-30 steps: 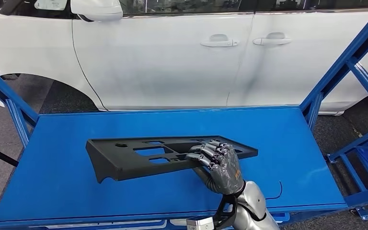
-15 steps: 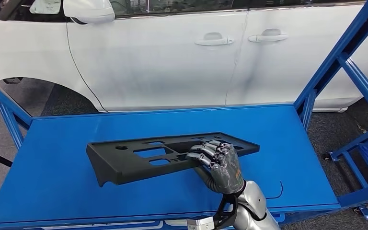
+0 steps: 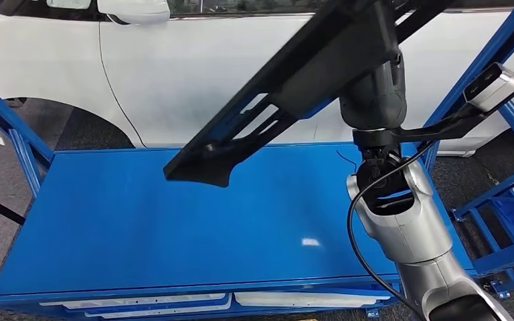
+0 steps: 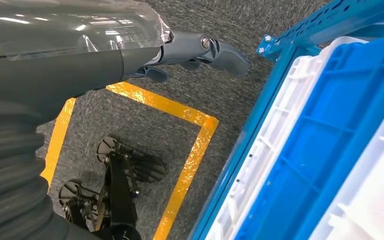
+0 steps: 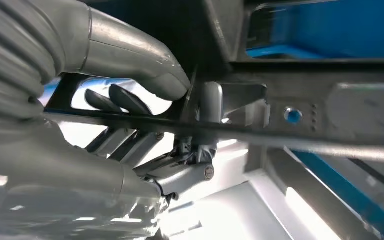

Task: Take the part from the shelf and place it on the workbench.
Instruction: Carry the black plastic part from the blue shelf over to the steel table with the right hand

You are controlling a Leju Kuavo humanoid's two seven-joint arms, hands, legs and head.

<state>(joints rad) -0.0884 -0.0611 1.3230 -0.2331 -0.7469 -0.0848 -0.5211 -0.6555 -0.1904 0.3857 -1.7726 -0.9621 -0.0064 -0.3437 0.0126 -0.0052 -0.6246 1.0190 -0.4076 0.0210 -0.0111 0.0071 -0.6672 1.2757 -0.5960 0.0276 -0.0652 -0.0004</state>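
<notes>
1. Item: long black plastic panel w/ cut-out slots (image 3: pixel 274 100). Loc.: in the air above the flat blue counter (image 3: pixel 140 221), steeply tilted, low end over the counter's middle, high end running out past the frame's top. Not touching the counter.
2. Holder: right hand (image 3: pixel 373 87), arm raised upright from the counter's right side. Right wrist view: thumb on one face, fingers (image 5: pixel 122 142) hooked through a slot onto the other, i.e. clamped on the panel near one end.
3. Left hand (image 4: pixel 180 50): hangs over grey floor beside blue and white crates, holds nothing; fingers mostly hidden, can't tell if apart or curled.
4. Step in hand, est.: lift the panel off the counter.
5. How to do well: keep raising the panel while turning the wrist, smoothly; the long overhang means lots of leverage, so keep the clamp firm.
6. Lift the low end clear of the counter and keep the panel up.
7. Clearance: keep the far end off the white car body (image 3: pixel 194 80) behind and the blue frame post (image 3: pixel 482 73) at right.
8. Release only once the panel is fully supported.
</notes>
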